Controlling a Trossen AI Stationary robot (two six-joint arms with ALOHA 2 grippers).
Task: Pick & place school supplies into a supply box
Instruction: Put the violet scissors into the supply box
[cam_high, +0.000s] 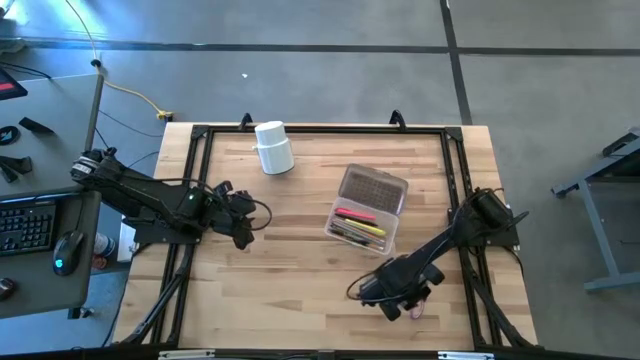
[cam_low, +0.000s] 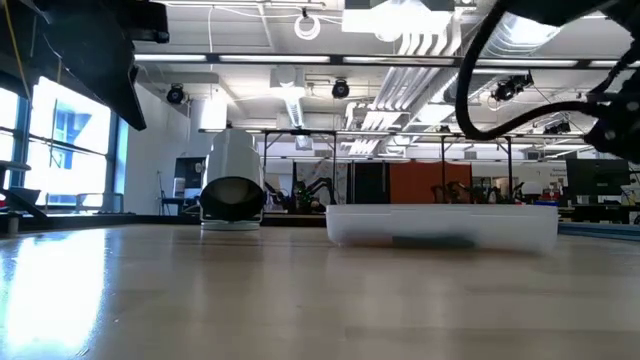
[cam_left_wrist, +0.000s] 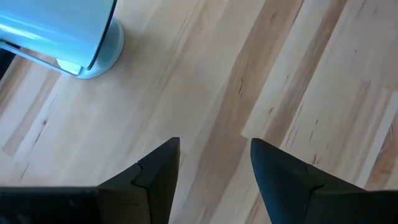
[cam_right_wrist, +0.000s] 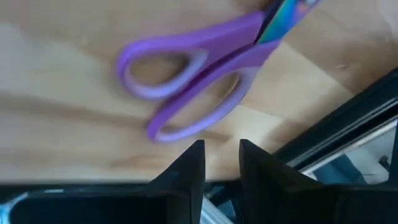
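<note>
Scissors (cam_right_wrist: 199, 81) lay flat on the table (cam_high: 300, 260) just ahead of the right gripper (cam_right_wrist: 221, 163), purple handle loops nearest its fingertips, blades pointing away and cut off at the frame edge. Long axis ran diagonal to the fingers, not square to them. Right gripper's fingers stood a narrow gap apart, holding nothing. In the high view the right gripper (cam_high: 400, 297) covered most of the scissors; only a pale bit showed beside it. Supply box (cam_high: 367, 210) sat beyond that gripper toward table centre, already holding pens and a yellow marker; the low view blurred its contents. Left gripper (cam_left_wrist: 214, 165) hung spread and empty over bare wood, white cup (cam_high: 273, 148) standing upright near it, well apart from the scissors. Right arm clearly nearer; probably needs a wrist turn to cross the handles.
</note>
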